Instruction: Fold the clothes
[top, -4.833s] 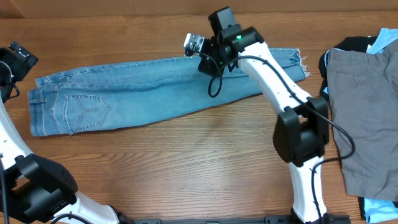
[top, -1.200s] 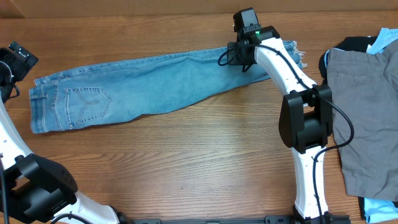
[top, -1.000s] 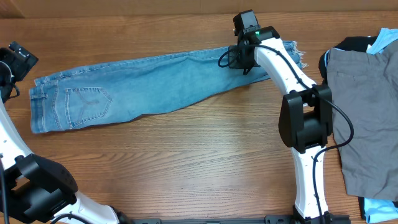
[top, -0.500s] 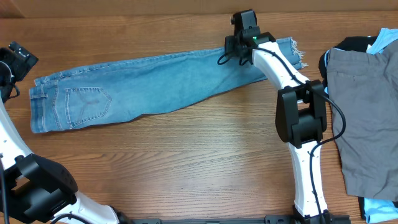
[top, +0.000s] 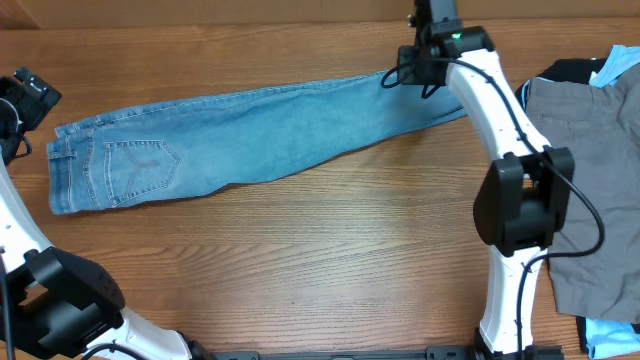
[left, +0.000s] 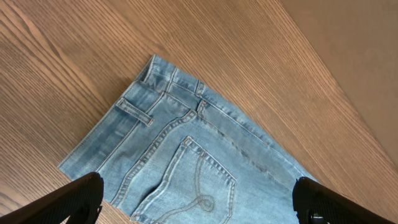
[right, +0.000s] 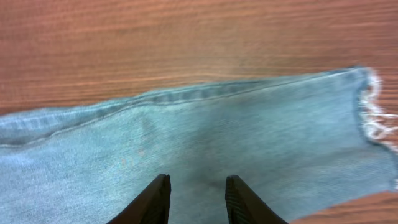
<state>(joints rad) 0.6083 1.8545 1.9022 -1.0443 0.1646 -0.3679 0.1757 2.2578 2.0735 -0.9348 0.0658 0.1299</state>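
**Denim jeans (top: 250, 130) flat and straight, both grippers empty**

The jeans lay along the far half of the table (top: 300, 260) as one long strip. The back pocket (left: 199, 180) faced up, the waistband (left: 180, 93) was at the left end and the frayed hem (right: 373, 118) at the right. They looked doubled leg on leg. No crosswise fold had been made. My read: they were laid out straight so the two ends could be brought together next.

The right gripper (right: 197, 186) hung over the hem end. Its fingers stood a narrow gap apart with nothing pinched between them, and denim showed through the gap. I couldn't tell from the wrist view whether the tips touched the cloth. The fringe sat off to the right of the fingers and the long seam edge lay beyond them. From overhead, the right arm (top: 500, 110) hid the hem.

The left gripper (left: 198, 198) was spread wide and empty, clear of the cloth, over the waistband corner. The belt loop (left: 134, 111) and waistband lay ahead of its fingers, and the pocket sat between them.

One gripper per end fits an end-to-end fold, though that's a judgement.

The other clothes were piled at the right edge, apart from the jeans. Grey trousers (top: 585, 180) lay on top, with a black garment (top: 570, 70) and a pale-blue garment (top: 615, 65) poking out from under. Probably queued.
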